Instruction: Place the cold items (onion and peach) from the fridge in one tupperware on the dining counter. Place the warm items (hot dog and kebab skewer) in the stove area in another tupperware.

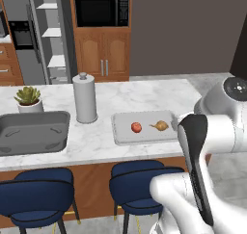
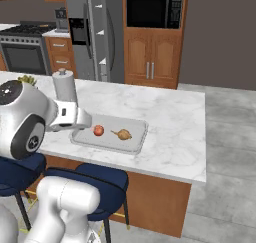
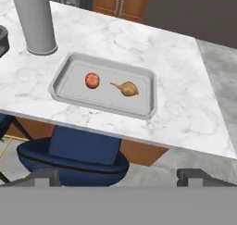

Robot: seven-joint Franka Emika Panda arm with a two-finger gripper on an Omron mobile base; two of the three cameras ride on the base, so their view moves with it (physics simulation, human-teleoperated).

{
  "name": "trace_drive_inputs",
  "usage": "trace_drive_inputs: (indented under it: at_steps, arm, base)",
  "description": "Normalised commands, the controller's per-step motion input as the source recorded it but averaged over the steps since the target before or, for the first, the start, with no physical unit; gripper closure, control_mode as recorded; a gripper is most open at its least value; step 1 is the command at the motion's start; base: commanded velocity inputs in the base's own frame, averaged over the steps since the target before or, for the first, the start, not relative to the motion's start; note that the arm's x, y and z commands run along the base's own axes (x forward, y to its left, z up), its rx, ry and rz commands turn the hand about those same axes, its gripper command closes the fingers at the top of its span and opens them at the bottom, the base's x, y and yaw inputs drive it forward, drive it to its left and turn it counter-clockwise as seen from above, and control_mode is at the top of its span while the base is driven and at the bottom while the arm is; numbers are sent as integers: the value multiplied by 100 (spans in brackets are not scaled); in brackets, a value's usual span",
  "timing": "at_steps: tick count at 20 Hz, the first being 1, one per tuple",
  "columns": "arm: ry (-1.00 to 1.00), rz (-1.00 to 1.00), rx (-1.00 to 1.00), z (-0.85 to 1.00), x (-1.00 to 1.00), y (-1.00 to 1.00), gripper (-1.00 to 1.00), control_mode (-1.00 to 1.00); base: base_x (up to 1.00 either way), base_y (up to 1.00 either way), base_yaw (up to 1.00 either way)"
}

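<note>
counter edge: the tub point(image 3: 62, 76) sits right along the near edge of the marble counter point(image 3: 185, 103), its long side running with that edge. Stools point(image 3: 74, 159) are tucked under the overhang just below it.
open room: plenty of bare marble to the right of the tub and behind it, out to the far corner. Grey floor point(image 2: 225, 137) past the counter's right end is open too.
task stuff: peach point(image 3: 92, 80) and onion point(image 3: 127, 88) are both lying in the tub, side by side, not touching, peach on the left.
gripper: gripper point(image 3: 122, 178) is off the counter on the stool side, over a stool seat, fingers spread wide with nothing between them.
hard to see: in the left base view the arm's dark elbow covers the tub's right end. In the right base view the wrist block hides its left corner. The fingers point(image 3: 199, 177) are cut off at the bottom of the hand view, so just the tips show.
around: a paper towel roll point(image 1: 85, 98) stands just left of the tub, then a dark grey tub and a small plant point(image 1: 29, 98) beyond that. Fridge point(image 2: 95, 32), stove point(image 2: 25, 47) and microwave point(image 2: 152, 11) are along the back wall, well apart from the counter.
</note>
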Motion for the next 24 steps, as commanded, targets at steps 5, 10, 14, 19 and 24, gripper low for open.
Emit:
trace_drive_inputs:
  at_steps: [5, 10, 14, 19, 24]
  arm:
    - [0, 0, 0, 0, 0, 0, -100, 100]
    - [0, 0, 0, 0, 0, 0, -100, 100]
    - [0, 0, 0, 0, 0, 0, -100, 100]
    - [0, 0, 0, 0, 0, 0, -100, 100]
    - [0, 0, 0, 0, 0, 0, -100, 100]
  base:
    - [-89, 69, 5]
    - [-76, 85, 19]
    - [-19, 100, 0]
    - [-6, 100, -1]
    - [0, 100, 0]
